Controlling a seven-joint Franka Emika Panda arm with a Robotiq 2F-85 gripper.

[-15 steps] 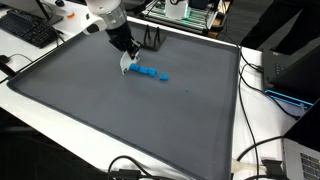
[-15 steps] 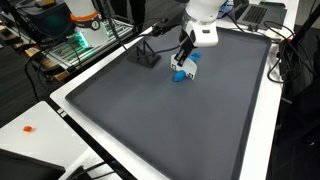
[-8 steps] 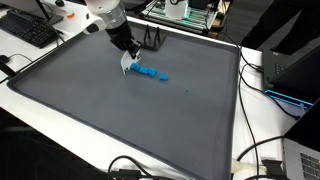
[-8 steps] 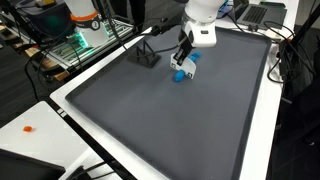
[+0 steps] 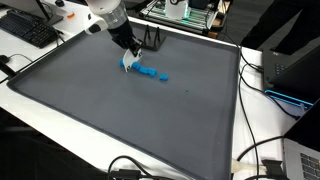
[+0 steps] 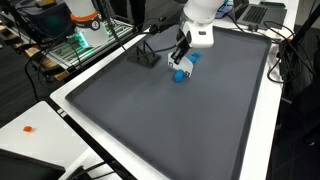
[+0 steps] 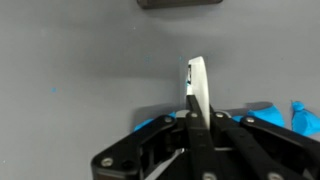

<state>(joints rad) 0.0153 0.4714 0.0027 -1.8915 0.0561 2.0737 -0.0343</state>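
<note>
My gripper is shut on a thin white flat piece with a small blue mark, held upright between the fingers. It hangs just above the grey mat, at the left end of a row of blue blocks. In an exterior view the gripper is right above the blue blocks. In the wrist view blue blocks show behind the fingers on both sides. A small blue speck lies on the mat.
A large grey mat with a dark border covers the table. A small black stand is near the blocks, also at the top of the wrist view. Keyboard, cables and electronics surround the table. An orange dot lies on a separate white surface to the side.
The gripper has moved slightly sideways with the white piece; the blue blocks have not moved.
</note>
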